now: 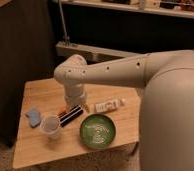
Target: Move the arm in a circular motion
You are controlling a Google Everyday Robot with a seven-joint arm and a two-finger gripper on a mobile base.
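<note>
Hanging from the arm (115, 70) over a dim room's wooden table (40, 147), the hand (71, 116) has an unclear state.

arm (115, 67): off-white, dotted with small dark screw holes
gripper (71, 116): off-white, over the table between cup and packet
table (40, 147): light tan wood, faint grain
bowl (98, 131): dark green, pale swirling lines inside
cup (50, 125): translucent, whitish
small pad (33, 117): blue
packet (109, 105): white with darker markings
</note>
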